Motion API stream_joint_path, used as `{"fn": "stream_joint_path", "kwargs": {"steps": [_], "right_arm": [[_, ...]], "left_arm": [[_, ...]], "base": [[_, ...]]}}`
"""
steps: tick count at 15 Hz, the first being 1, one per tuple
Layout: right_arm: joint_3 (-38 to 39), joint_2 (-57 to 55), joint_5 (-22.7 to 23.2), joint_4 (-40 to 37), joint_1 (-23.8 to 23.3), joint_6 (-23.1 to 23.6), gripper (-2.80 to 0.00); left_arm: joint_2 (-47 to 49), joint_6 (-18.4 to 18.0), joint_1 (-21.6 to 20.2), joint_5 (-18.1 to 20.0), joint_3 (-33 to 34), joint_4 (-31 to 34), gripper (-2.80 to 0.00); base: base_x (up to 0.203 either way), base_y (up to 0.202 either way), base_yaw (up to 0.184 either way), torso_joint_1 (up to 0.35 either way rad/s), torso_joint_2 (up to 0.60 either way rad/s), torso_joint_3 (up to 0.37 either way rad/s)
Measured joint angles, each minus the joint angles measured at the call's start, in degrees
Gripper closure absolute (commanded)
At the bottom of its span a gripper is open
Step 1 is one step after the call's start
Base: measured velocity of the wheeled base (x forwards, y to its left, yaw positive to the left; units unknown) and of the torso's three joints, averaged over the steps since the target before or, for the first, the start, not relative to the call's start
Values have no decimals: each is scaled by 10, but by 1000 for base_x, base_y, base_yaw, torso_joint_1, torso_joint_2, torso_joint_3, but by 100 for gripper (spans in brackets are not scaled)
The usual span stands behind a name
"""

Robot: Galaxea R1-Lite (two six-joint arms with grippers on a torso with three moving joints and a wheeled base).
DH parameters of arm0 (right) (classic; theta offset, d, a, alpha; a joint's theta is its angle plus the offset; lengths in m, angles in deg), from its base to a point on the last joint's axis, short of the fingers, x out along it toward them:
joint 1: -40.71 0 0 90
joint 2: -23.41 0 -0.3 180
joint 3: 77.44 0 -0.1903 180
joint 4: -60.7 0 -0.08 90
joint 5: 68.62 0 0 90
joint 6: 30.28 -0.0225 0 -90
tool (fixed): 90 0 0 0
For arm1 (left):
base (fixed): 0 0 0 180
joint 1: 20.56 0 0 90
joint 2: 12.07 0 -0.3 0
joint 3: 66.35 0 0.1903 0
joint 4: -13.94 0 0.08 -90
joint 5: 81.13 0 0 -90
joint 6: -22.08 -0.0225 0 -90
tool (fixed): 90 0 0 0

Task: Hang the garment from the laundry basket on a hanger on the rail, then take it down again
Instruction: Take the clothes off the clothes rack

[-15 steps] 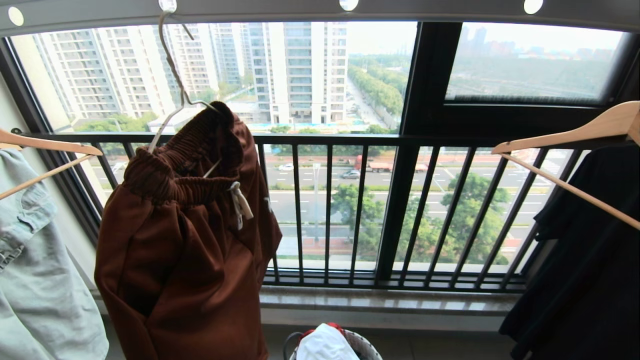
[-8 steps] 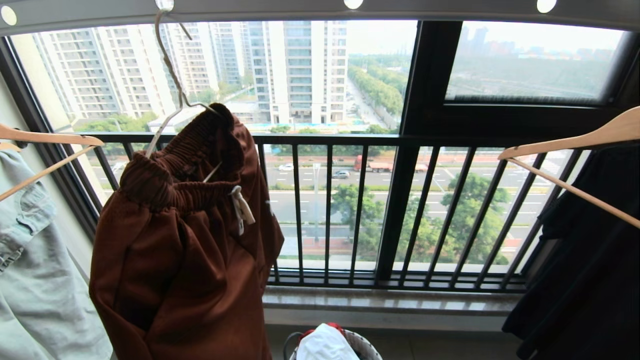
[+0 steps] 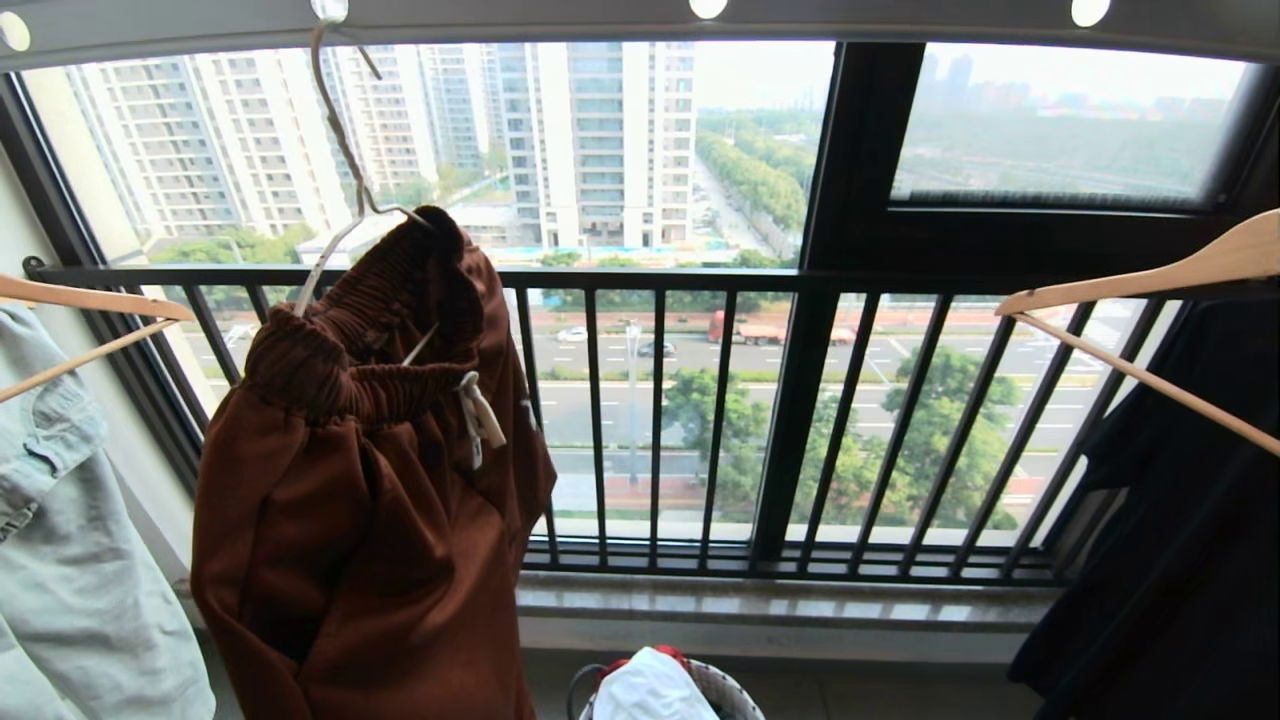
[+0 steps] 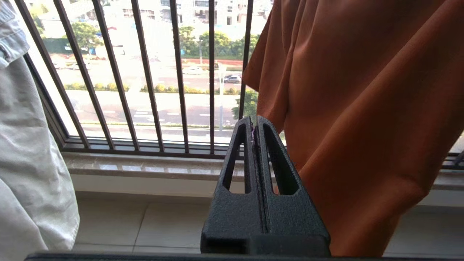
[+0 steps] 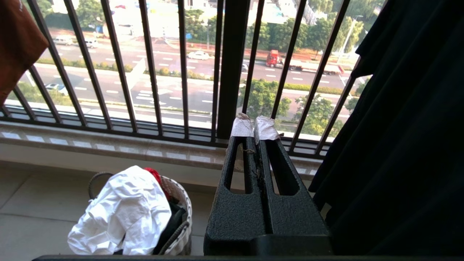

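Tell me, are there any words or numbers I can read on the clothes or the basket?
None can be read.
Brown shorts: a small white mark beside the drawstring, too small to make out.
White cloth in the basket: plain, no writing.

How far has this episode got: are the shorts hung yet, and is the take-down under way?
Hanging looks done: the rust-brown shorts drape over the white hanger, hooked into the rail. Nothing is in hand: the left gripper beside the shorts and the right gripper above the laundry basket are both shut and empty. Taking the shorts down is left.
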Motion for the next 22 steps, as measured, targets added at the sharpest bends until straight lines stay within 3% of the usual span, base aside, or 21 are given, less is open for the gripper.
{"fn": "stream_joint_path", "kwargs": {"steps": [3, 7, 10, 15, 18, 19, 22], "right_arm": [[-1, 0, 0, -1, 0, 0, 0], [-1, 0, 0, -1, 2, -1, 0], [-1, 0, 0, -1, 3, -1, 0], [-1, 0, 0, -1, 4, 0, 0], [-1, 0, 0, -1, 4, 0, 0], [-1, 0, 0, -1, 4, 0, 0], [-1, 0, 0, -2, 4, -1, 0]], "left_arm": [[59, 10, 2, 29, -95, 35, 0], [210, 11, 8, 85, -233, 73, 0], [343, 17, 11, 123, -396, 117, 0], [547, 37, 47, 145, -707, 309, 0], [660, 40, 78, 133, -865, 444, 0], [694, 40, 88, 115, -908, 479, -280], [772, 41, 137, 31, -1004, 543, -280]], "base": [[0, 0, 0, 0, 0, 0], [0, 0, 0, 0, 0, 0], [0, 0, 0, 0, 0, 0], [0, 0, 0, 0, 0, 0], [0, 0, 0, 0, 0, 0], [0, 0, 0, 0, 0, 0], [0, 0, 0, 0, 0, 0]]}}
